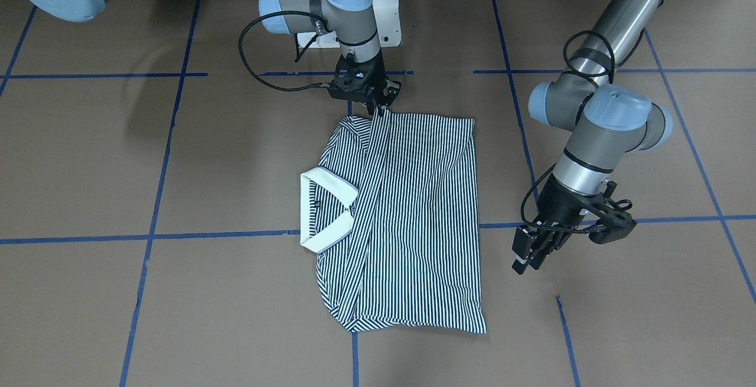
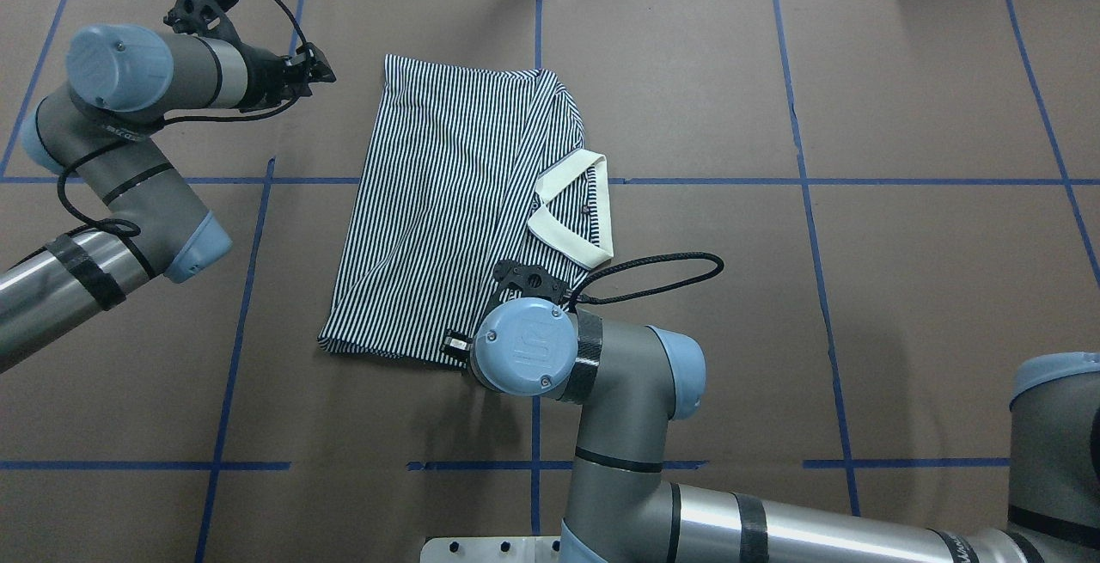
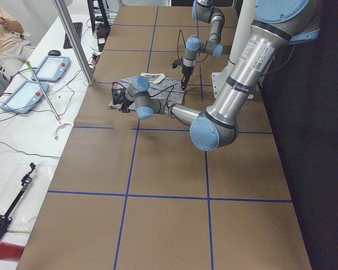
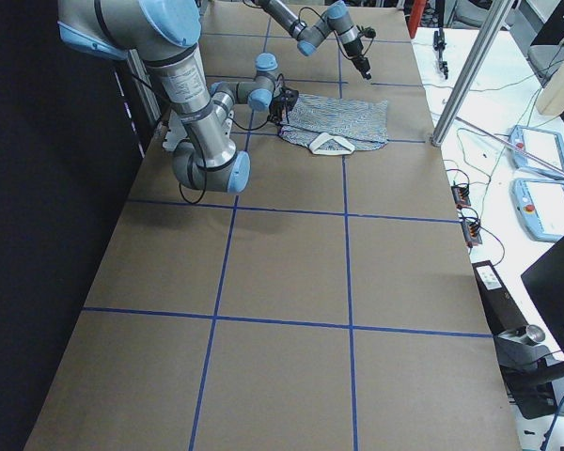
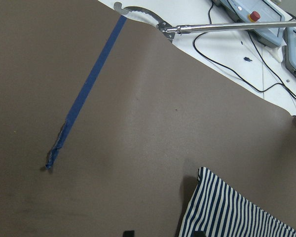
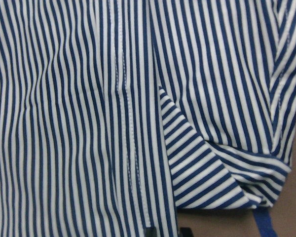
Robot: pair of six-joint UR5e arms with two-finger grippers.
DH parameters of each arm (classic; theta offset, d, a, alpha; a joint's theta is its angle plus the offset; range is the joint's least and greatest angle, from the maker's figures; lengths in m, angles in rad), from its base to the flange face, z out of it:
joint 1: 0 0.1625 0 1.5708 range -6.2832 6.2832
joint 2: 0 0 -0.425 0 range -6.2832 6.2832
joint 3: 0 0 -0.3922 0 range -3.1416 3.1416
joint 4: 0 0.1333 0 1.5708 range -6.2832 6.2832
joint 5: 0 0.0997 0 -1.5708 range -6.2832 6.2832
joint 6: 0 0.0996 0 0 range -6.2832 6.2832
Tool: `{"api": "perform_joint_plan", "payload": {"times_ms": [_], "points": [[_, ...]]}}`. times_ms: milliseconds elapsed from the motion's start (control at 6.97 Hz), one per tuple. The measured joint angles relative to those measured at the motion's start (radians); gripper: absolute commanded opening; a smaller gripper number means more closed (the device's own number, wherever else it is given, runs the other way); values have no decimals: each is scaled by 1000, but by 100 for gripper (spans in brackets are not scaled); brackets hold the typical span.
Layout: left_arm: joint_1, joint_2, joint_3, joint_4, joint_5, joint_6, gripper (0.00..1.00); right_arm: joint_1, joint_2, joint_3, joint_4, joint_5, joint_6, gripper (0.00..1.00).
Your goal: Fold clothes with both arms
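Front view: one striped shirt (image 1: 413,215) lies folded flat in the middle of the brown table (image 1: 620,328). Its cream collar (image 1: 322,239) points toward the table's right end and a long straight edge toward the left end. The right gripper (image 1: 378,108) stands at the shirt's edge nearest the robot's side. Its jaws are nearly together, still closing at the cloth. The left gripper (image 1: 530,260) hangs just beyond that straight edge, off the cloth, with its jaws parted and empty.

Overhead view: two arms come in, one from each side. The right arm's wrist cap (image 2: 524,345) carries a raised UR mark and hides the gripper below it. Blue tape lines (image 2: 859,180) divide the table into squares. Bare board lies all round the shirt, with the broadest stretch toward the right end.

Left side view: two blue-rimmed tablets (image 3: 48,67) lie on a white bench (image 3: 22,140) beyond the table's far edge.

Right side view: the shirt lies far up the table, with the right gripper at its edge and the left arm clear of it.

Left wrist view: one shirt corner shows at the lower right. The jaws' two dark tips are set apart with nothing between them.

Right wrist view: stripes fill the frame. Two dark tips sit close together at the cloth's edge.
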Motion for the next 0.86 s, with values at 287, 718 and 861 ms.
{"api": "perform_joint_plan", "payload": {"times_ms": [287,718,861], "points": [[0,1,0,0,0,0,50,7,3,6,1,3,-3,0],[0,5,0,0,0,-10,50,90,0,59,-7,92,-41,0],[0,6,0,0,-1,-15,50,122,-13,92,-13,113,-55,0]]}}
